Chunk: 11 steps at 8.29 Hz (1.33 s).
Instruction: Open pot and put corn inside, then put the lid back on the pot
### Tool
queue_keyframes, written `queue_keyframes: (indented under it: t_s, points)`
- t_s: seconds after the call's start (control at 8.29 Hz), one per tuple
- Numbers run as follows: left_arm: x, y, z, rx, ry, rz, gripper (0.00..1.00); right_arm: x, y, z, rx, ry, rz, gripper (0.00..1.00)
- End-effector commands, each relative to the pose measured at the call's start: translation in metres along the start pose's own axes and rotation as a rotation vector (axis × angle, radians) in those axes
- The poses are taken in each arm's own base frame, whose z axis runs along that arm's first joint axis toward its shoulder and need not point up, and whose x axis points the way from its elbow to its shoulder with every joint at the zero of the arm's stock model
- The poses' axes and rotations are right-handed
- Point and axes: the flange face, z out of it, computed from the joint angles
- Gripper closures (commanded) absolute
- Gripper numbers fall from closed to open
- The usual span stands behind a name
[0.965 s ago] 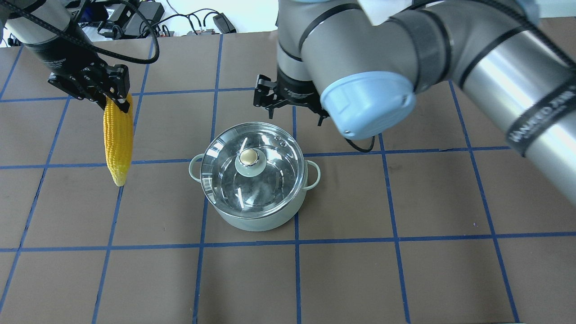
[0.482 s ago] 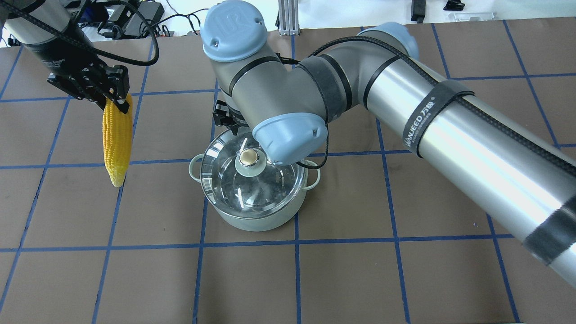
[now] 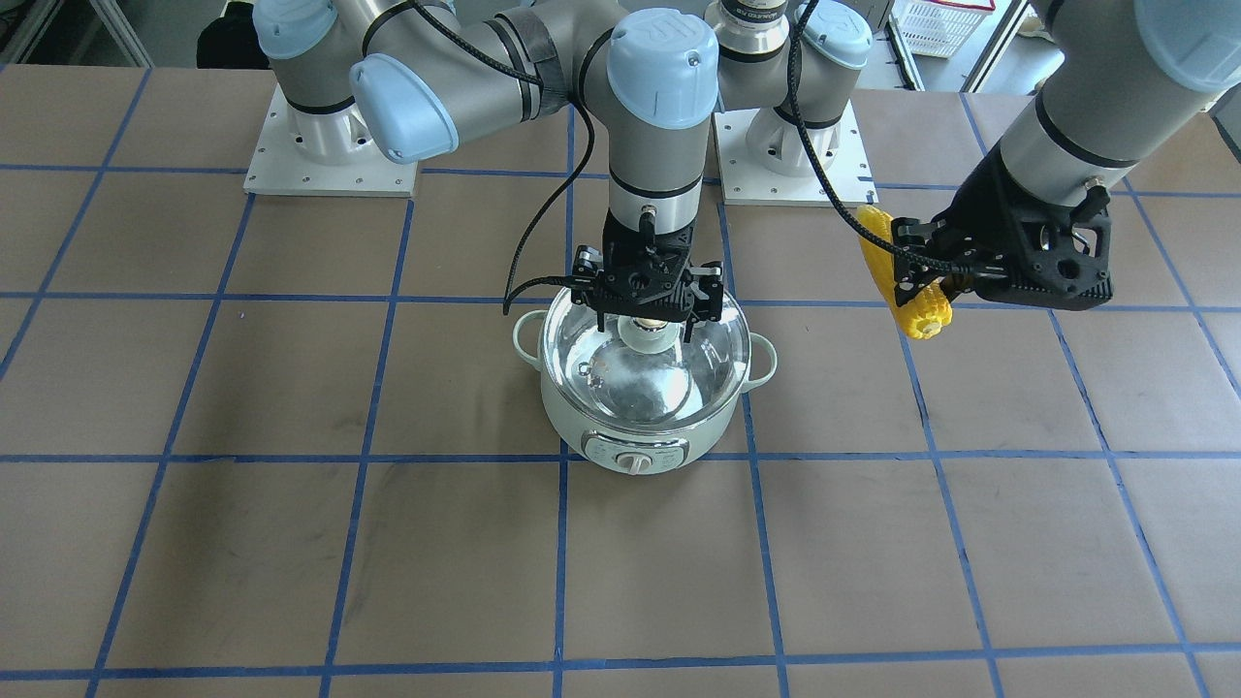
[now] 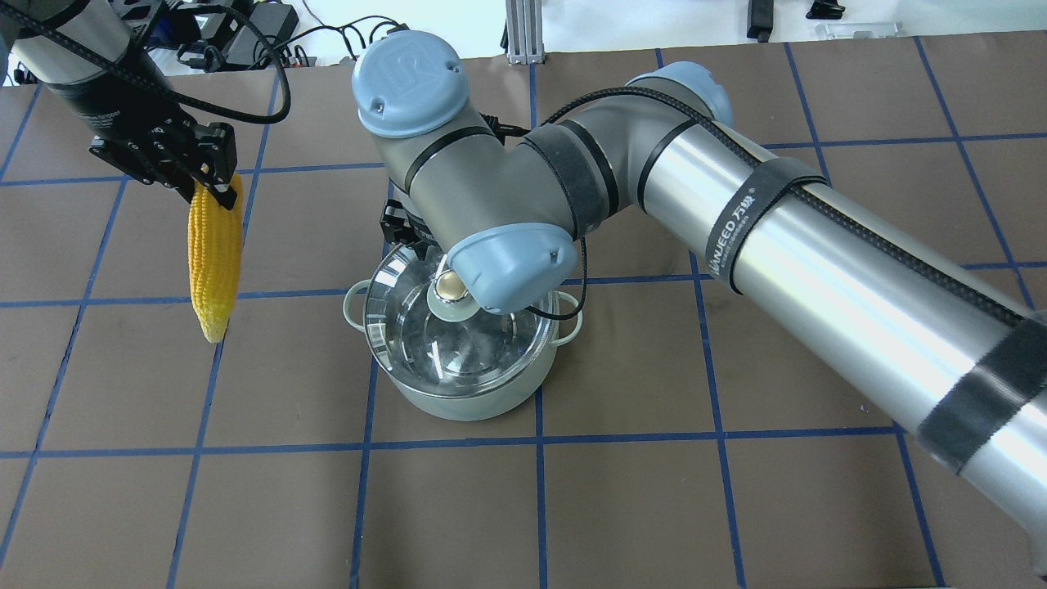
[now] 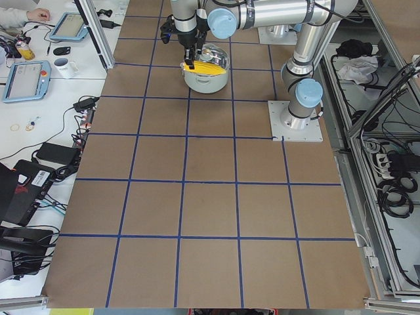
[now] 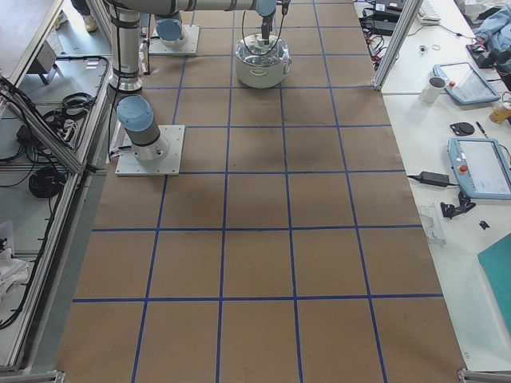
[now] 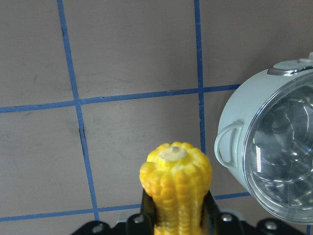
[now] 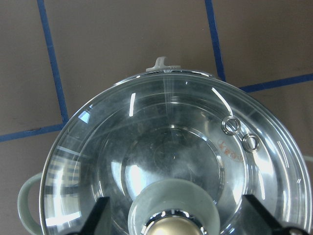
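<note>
The pale mint-green pot (image 3: 640, 427) stands mid-table with the glass lid (image 3: 684, 373) on it. My right gripper (image 3: 648, 325) is open and hangs straight down over the lid, one finger on each side of the beige knob (image 4: 448, 285) without gripping it. In the right wrist view the fingers (image 8: 98, 215) flank the knob (image 8: 171, 227). In the overhead view my wrist hides this gripper. My left gripper (image 4: 204, 176) is shut on the thick end of the yellow corn (image 4: 214, 262), held in the air left of the pot (image 4: 458, 393), tip pointing down.
The table (image 4: 736, 491) is brown with a blue tape grid. Both arm bases (image 3: 330, 155) stand on the robot's side. Cables and power bricks (image 4: 245, 33) lie past the far edge. Operator desks with tablets (image 6: 475, 163) run along the table's far side.
My right arm swung in from behind and right of the pot, bringing its open gripper down over the lid knob. My left arm and the corn stayed where they were.
</note>
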Motion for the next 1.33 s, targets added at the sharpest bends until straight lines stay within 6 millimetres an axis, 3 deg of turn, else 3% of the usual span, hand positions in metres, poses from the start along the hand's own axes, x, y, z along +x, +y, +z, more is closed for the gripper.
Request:
queue_keyframes:
  t_s: [0.0, 0.48, 0.96, 1.21]
  points:
    - [0.0000, 0.0001, 0.0007, -0.002, 0.001, 0.000, 1.00, -0.0091, 0.0119, 0.0071, -0.011, 0.008, -0.026, 0.17]
    - [-0.0003, -0.0002, 0.0022, -0.006, 0.000, 0.000, 1.00, -0.0066, 0.0151, 0.0101, -0.038, 0.028, -0.022, 0.52]
    - [-0.0007, -0.0024, 0.0050, -0.010, 0.003, 0.000, 1.00, -0.0068, 0.0155, 0.0102, -0.042, 0.027, -0.015, 0.62]
    - [-0.0010, -0.0034, 0.0073, -0.014, 0.004, 0.000, 1.00, -0.0070, 0.0154, 0.0097, -0.043, 0.026, -0.014, 0.74]
